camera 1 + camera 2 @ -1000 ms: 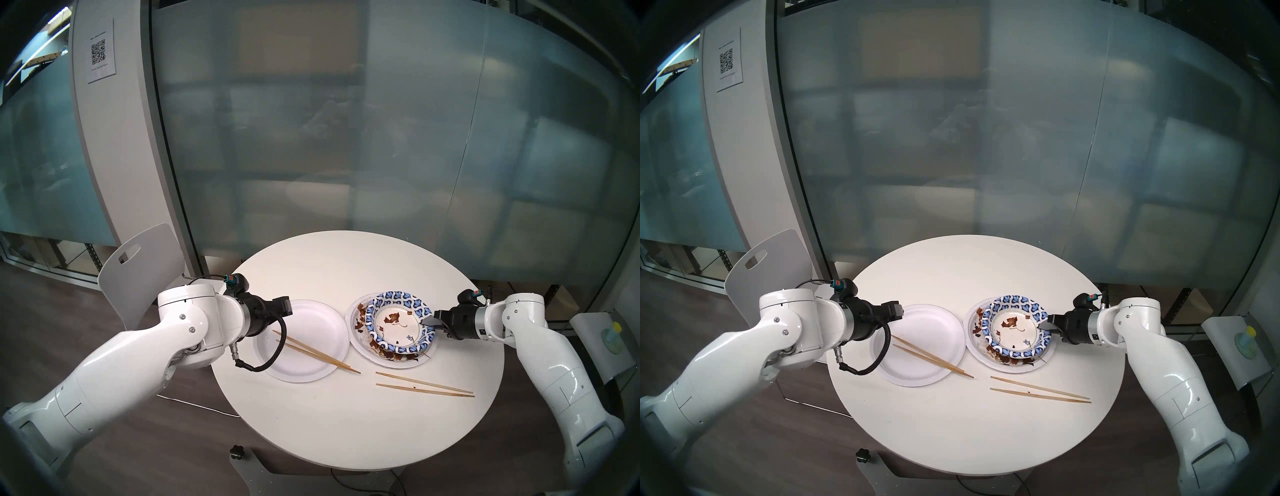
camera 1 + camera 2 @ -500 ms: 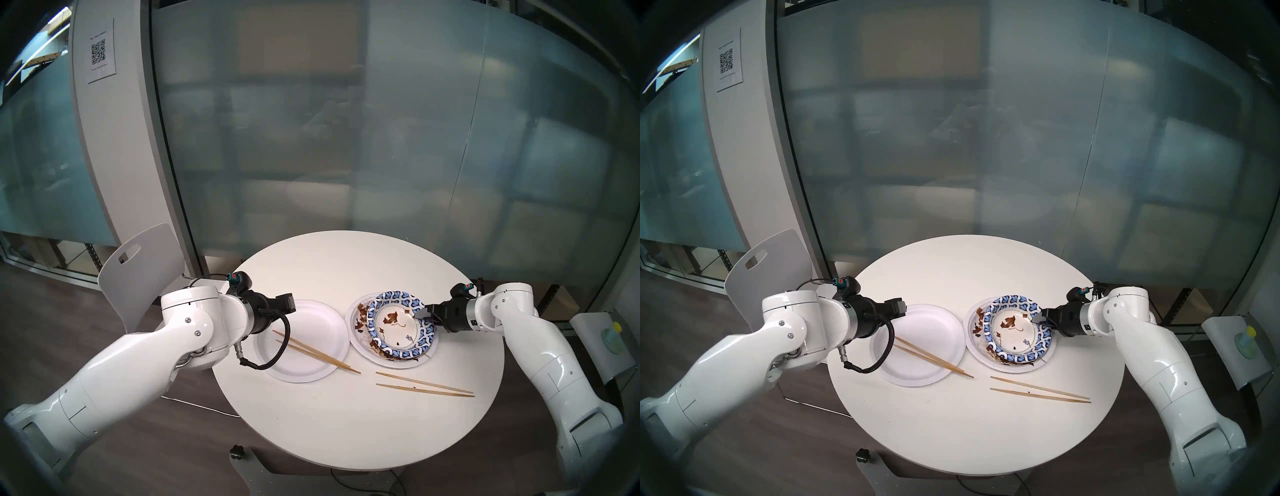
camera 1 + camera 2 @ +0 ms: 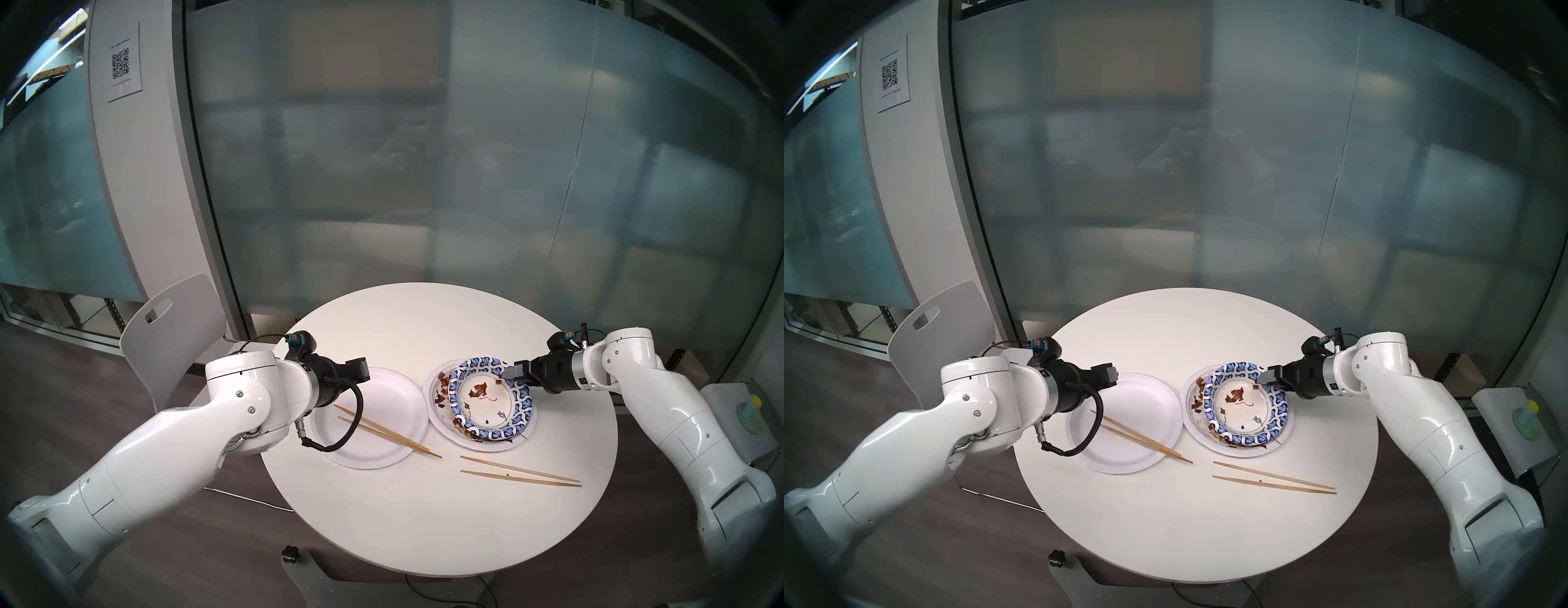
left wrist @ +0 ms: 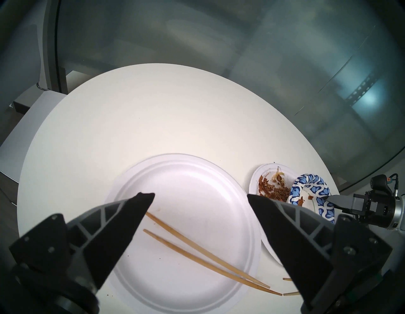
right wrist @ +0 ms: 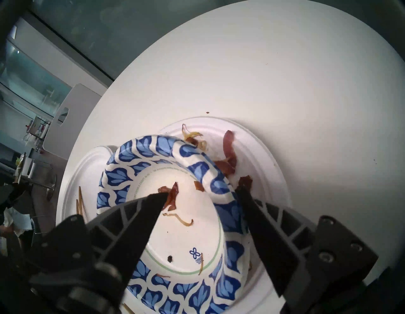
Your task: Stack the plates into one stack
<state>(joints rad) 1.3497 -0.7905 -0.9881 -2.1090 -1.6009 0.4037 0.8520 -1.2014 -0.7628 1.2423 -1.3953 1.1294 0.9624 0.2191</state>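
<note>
A blue-patterned plate lies nested on a plain white plate soiled with brown food scraps, right of the table's centre. My right gripper is open and straddles the patterned rim at its far right. One finger is over the plate's inside, the other outside over the white plate. A second plain white plate lies to the left with two chopsticks across it. My left gripper hovers open over that plate's far left edge, holding nothing.
Another pair of chopsticks lies on the round white table in front of the stacked plates. A grey chair stands at the table's back left. A frosted glass wall runs behind. A small stand sits to the right.
My right gripper has opened and let go of the patterned plate's rim, sliding toward the far side. The plate has settled flatter. My left arm has drifted a little to the right.
</note>
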